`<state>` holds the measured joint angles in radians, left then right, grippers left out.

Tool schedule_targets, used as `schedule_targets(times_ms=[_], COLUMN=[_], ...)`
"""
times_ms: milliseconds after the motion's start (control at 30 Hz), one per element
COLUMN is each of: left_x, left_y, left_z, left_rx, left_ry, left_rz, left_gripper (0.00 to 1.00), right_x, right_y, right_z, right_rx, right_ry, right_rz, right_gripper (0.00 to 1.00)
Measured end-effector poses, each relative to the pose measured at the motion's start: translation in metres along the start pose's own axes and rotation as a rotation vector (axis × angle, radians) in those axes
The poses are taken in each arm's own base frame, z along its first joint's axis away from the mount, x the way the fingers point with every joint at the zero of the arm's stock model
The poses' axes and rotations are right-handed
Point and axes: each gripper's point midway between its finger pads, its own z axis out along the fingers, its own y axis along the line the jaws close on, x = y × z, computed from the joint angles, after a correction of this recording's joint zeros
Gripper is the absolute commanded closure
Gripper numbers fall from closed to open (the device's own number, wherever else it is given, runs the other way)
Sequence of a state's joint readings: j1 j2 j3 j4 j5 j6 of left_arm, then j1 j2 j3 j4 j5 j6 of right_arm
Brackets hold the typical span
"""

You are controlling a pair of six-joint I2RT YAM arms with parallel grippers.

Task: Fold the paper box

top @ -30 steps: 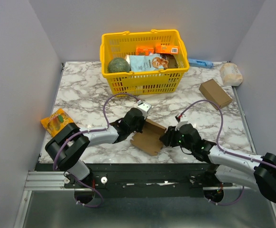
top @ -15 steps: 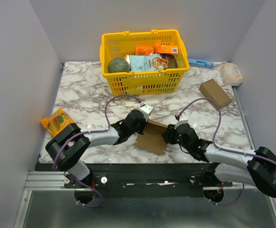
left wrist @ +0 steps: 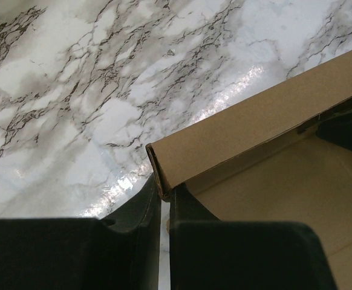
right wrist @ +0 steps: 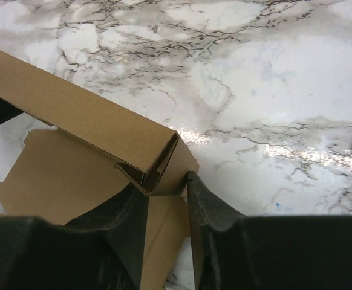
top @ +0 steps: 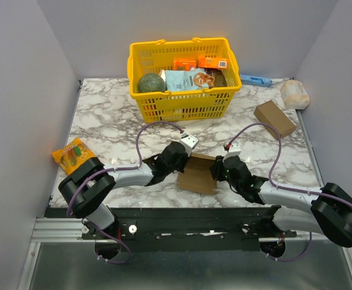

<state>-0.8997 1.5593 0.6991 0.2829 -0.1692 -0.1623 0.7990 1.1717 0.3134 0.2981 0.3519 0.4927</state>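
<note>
The paper box (top: pixel 198 173), thin plain brown cardboard, lies partly folded on the marble table near the front edge, between both grippers. My left gripper (top: pixel 182 158) is shut on the left end of its folded far wall, which shows in the left wrist view (left wrist: pixel 248 130) pinched between the fingers (left wrist: pixel 164 193). My right gripper (top: pixel 216 170) is closing on the right end of that same wall; in the right wrist view its fingers (right wrist: pixel 164 187) sit around the folded corner (right wrist: pixel 158 160). The box's floor panel (right wrist: pixel 61 175) lies flat below.
A yellow basket (top: pixel 182 99) with groceries stands at the back centre. A thicker brown carton (top: pixel 274 119) and a white packet (top: pixel 294 93) are at the back right. An orange snack packet (top: pixel 71 153) lies at the left edge. Purple cables loop over both arms.
The right gripper has moved slightly away from the front edge. The box's far wall stands folded up and the box now lies squarer.
</note>
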Motion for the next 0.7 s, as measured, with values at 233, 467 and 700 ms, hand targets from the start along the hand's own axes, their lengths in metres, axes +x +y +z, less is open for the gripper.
schedule_targets(times_ms=[233, 467, 700], left_x=[-0.001, -0.003, -0.005], left_y=[-0.005, -0.011, -0.020], left_z=[-0.001, -0.002, -0.006], left_rx=[0.010, 0.023, 0.050], left_ry=[-0.006, -0.014, -0.040], left_rz=[0.025, 0.038, 0.026], left_gripper=[0.99, 0.99, 1.00], right_x=[-0.003, -0.006, -0.009], right_y=[-0.009, -0.017, -0.026], right_z=[0.001, 0.002, 0.004], right_rx=[0.048, 0.104, 0.204], right_ry=[-0.020, -0.030, -0.020], right_rz=[-0.006, 0.016, 0.070], right_gripper=[0.77, 0.85, 0.86])
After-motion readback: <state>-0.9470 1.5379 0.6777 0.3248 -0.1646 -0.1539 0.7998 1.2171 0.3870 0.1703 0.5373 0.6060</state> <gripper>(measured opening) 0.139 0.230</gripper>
